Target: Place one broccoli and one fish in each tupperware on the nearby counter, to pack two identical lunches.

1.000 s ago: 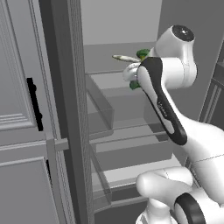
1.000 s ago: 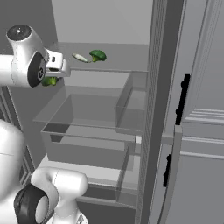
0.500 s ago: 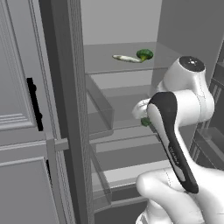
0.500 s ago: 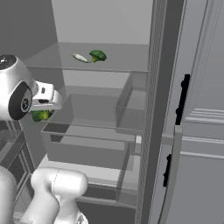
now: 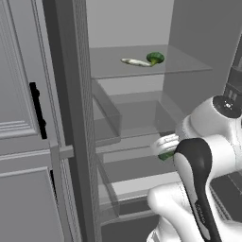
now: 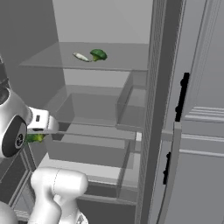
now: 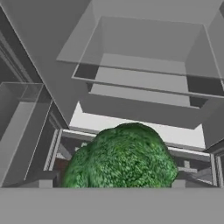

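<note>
Nearest the hand camera: a broccoli sits between the gripper's two sides, its green crown low in the hand view
Fingers: wide apart, the broccoli's bulk between them; their tips are hidden behind it, so I cannot tell whether they press it
Held broccoli from the base: a green patch tucked under the white wrist, in front of the fridge drawer; also seen as in the right base view
Gripper against the drawer: outside the fridge, level with the drawer's front, apart from it
Fridge drawer: clear-walled bin below the glass shelf
Above the drawer: second broccoli on the glass shelf, just beside a pale fish; the two look to be touching
Beside the drawer: grey cabinet door with a black handle
</note>
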